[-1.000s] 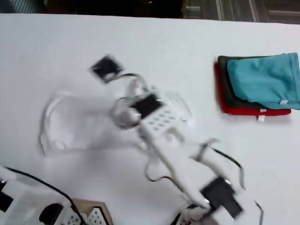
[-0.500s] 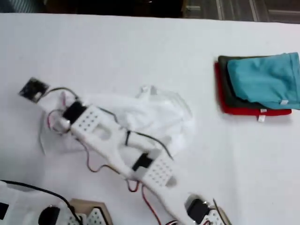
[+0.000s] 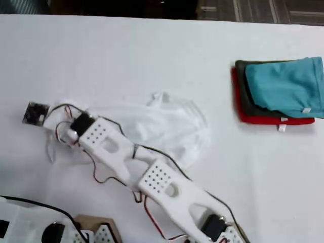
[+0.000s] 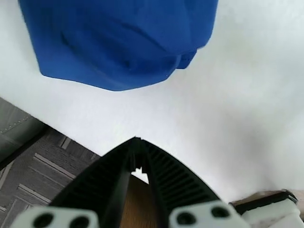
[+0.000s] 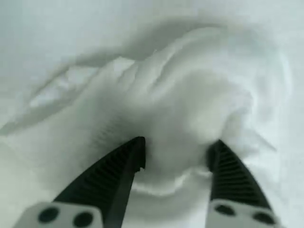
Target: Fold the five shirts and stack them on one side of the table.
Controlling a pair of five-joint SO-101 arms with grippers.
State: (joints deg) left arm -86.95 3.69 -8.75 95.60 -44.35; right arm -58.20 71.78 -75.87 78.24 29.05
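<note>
1. Nearest the robot, the left hand hangs above the edge of the white bench. Its two black fingers are closed tip to tip with nothing between them, and grey patterned floor shows past the edge.
2. Just beyond that hand, a loosely heaped blue cloth garment, probably one of the shirts, lies on the bench near that same edge.
3. The white right arm stretches from the near edge diagonally across the bench to the left end of a crumpled white fabric shirt.
4. The right hand is spread wide and pressed down onto that shirt. One black finger sits on each side of a raised fold of white cloth, which bulges up between them but is not pinched.
5. The rest of the white shirt lies rumpled and partly flattened near the middle of the bench, well apart from the folded pile.
6. Farther off, at the right side, stands a stack of three folded shirts. A red shirt is at the bottom, a dark shirt lies on it, and a teal shirt is on top, shifted towards the right edge.
</note>
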